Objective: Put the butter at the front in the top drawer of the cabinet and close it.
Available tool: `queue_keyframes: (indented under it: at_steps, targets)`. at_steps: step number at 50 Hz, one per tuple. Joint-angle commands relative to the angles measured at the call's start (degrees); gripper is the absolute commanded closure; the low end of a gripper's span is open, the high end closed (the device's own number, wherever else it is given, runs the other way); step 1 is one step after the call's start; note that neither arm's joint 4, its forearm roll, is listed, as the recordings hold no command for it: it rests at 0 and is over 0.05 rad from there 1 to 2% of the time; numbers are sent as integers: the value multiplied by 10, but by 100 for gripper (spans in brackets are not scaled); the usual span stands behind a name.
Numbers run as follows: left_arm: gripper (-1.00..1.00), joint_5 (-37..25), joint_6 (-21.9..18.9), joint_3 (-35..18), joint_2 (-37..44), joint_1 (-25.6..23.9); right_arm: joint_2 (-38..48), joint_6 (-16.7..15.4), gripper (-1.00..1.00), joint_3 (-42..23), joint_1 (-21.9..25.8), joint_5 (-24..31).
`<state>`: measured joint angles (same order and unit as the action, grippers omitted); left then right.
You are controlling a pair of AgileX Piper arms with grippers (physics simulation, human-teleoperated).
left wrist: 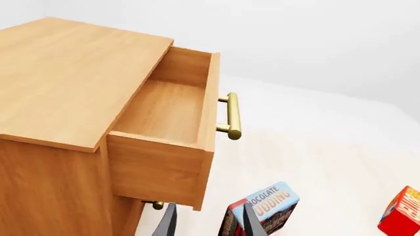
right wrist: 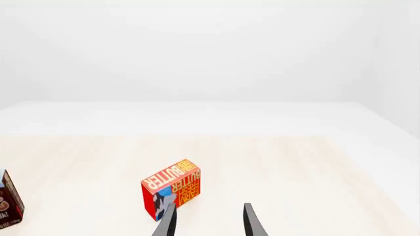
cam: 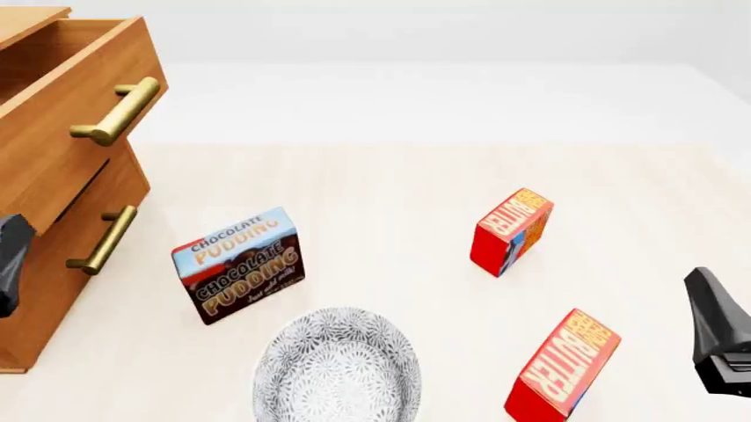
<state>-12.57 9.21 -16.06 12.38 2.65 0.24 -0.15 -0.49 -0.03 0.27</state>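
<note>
Butter stands on the table nearest me, well apart from the open top drawer; my right gripper, fingers apart and empty, should descend squarely over its narrow sides; left gripper likewise spread.

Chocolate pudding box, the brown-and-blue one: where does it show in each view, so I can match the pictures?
Front view: the brown-and-blue chocolate pudding box stands left of centre, near the honey-brown wooden cabinet.
Left wrist view: it stands just beyond the left gripper, close to the cabinet's base.
Right wrist view: only a sliver shows, cut off by the picture's edge.
Shared landmark: the pale wooden tabletop under it in all three.
</note>
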Motion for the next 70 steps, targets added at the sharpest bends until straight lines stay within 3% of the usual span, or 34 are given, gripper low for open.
queue_keyframes:
  at_steps: [1,9,11,15,17,22,35,52,54,57,59,70]
  targets:
    - [-100,-130,-8,-139,56,16,0,0,-100,1,0,-1]
    - [-100,-221,-19,-252,83,-7,0,0,-100,1,0,-1]
    - [-100,-238,-36,-268,109,-12,0,0,-100,1,0,-1]
    - [-100,-268,-34,-301,123,-23,0,0,-100,1,0,-1]
    - [-100,-274,-16,-308,135,-46,0,1,-100,1,0,-1]
    - [-100,-294,-9,-335,162,-51,0,1,-100,1,0,-1]
    - [-100,-355,-29,-415,230,-32,0,1,-100,1,0,-1]
    - [-100,-451,-56,-558,320,-25,0,0,-100,1,0,-1]
    - [-100,-458,-50,-563,332,-32,0,0,-100,1,0,-1]
    - [-100,-469,-2,-570,344,-72,0,1,-100,1,0,-1]
    - [-100,-481,-30,-586,359,-43,0,1,-100,1,0,-1]
    - [-100,-533,-41,-652,407,-20,0,1,-100,1,0,-1]
